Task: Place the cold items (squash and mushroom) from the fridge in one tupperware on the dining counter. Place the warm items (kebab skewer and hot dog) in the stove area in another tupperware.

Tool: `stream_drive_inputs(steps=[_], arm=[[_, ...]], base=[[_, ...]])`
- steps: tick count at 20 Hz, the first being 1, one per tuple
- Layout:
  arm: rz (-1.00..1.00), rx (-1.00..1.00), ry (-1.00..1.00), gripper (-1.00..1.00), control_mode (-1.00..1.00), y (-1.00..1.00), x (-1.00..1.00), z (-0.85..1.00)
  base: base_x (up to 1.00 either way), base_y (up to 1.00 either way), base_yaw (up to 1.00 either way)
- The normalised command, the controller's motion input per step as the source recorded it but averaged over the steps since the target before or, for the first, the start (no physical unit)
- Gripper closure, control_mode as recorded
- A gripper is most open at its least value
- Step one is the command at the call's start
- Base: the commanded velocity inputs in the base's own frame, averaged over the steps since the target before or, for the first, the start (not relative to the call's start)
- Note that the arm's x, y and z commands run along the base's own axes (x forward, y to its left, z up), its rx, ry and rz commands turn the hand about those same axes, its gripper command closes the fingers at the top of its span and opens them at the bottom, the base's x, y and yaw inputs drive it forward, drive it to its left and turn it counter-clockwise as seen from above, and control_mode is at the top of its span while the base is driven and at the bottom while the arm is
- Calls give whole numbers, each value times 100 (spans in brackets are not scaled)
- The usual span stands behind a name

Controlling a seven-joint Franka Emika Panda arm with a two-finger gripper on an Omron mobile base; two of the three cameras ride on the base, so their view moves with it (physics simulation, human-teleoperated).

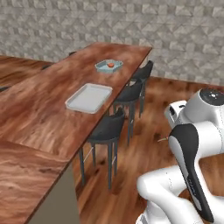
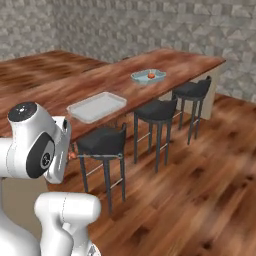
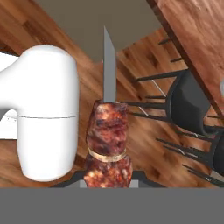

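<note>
Charred brown meat on a steel pin fills the hand view: the kebab skewer (image 3: 107,144) sits clamped between the closed fingers of the gripper (image 3: 108,181), carried low beside the stools (image 3: 188,109), well short of the dining counter (image 1: 52,109). The step in hand looks like ferrying this warm item to its container. 2 tupperwares wait on the counter: the near one (image 1: 89,97) looks bare, the far one (image 1: 108,65) already holds something orange. The next move calls for raising the arm over the counter edge and releasing above the right container.
</note>
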Motion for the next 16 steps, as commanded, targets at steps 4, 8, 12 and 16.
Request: stream_drive_inputs(steps=[4, 8, 12, 16], arm=[[0, 0, 0, 100, 100, 0, 0, 0], [0, 0, 0, 100, 100, 0, 0, 0], [0, 0, 0, 100, 100, 0, 0, 0], [0, 0, 0, 100, 100, 0, 0, 0]], base=[[69, -72, 45], [69, -73, 44], [62, -72, 47], [44, -76, 48]])
